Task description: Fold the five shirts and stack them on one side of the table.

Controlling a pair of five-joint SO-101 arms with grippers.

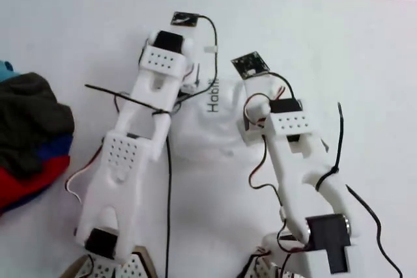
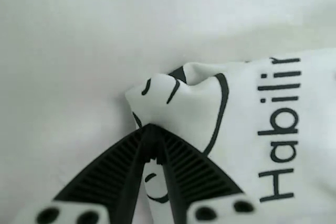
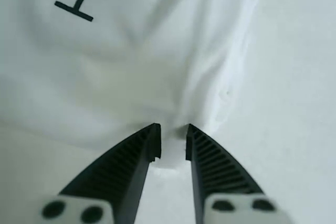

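White shirt [image 1: 207, 133] lying folded on the table [image 1: 339, 43] between the two arms, its printed lettering running away from the robot. Left gripper [image 2: 155, 141] clenched on a puckered fold beside the lettering; right gripper [image 3: 173, 142] pinched, jaws all but together, on a thick edge of the same shirt, with the lettering well beyond its tips. The cloth thus spans from one grip to the other, across the robot's front. Pile of grey, blue and red shirts [image 1: 32, 138] at the table edge on the left arm's side, well apart; the left arm is nearer it, so a carry would likely run that way
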